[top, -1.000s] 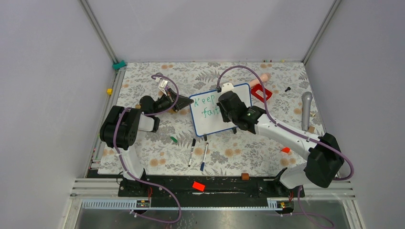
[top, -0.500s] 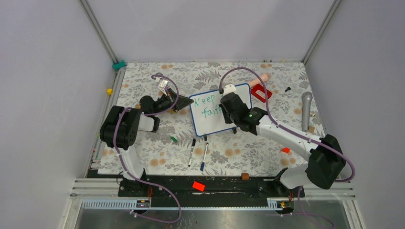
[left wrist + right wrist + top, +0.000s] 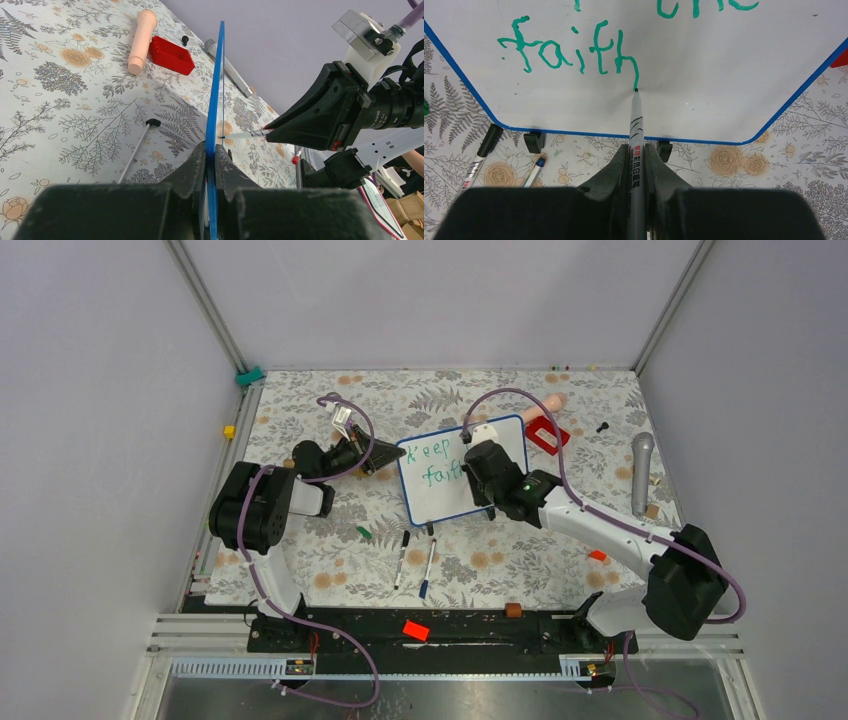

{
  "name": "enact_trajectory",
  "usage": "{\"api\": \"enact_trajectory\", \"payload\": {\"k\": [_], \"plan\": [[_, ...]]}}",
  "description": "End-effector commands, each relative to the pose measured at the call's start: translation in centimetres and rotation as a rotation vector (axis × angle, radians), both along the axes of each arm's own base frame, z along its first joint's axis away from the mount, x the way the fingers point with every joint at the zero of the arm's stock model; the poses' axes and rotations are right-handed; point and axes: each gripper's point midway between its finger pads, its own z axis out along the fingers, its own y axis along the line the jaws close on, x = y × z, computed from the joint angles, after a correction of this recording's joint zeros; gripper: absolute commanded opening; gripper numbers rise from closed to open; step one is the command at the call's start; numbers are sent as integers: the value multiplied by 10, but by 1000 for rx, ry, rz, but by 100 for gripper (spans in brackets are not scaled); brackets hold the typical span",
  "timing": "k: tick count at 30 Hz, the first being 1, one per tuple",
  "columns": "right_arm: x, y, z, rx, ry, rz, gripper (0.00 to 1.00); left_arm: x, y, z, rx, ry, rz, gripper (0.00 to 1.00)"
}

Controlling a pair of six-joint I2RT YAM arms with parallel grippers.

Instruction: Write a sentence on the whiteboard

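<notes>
The sentence has grown over the last second: the right arm has slid a little rightward along the second line, and "faith" now stands complete in green under "Keep the"; the tip of the green marker rests on the board at the foot of the "h"; by my reading no word is left to write, and bare white lies to the right of the tip. The whiteboard stands on its feet mid-table, its face toward the arms; it has not shifted. The right tool is closed narrow on the marker's barrel, the pen running straight out between its fingers; that arm reaches diagonally from the near right, wrist over the board's right half. The left tool stays clamped on the board's blue left edge, its arm folded, forearm pointing right; two spare markers lie just in front of the board.
</notes>
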Motion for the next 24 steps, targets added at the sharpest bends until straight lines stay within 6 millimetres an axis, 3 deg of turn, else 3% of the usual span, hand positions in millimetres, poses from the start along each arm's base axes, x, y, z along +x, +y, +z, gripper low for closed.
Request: {"api": "enact_trajectory", "payload": {"k": [1, 9, 24], "plan": [[10, -4, 34, 44, -77, -26, 0, -7, -4, 10, 19, -108, -43, 0], [9, -9, 52, 76, -114, -33, 0, -7, -4, 10, 19, -108, -44, 0], [15, -43, 55, 140, -176, -147, 0, -6, -5, 9, 19, -106, -45, 0]]}}
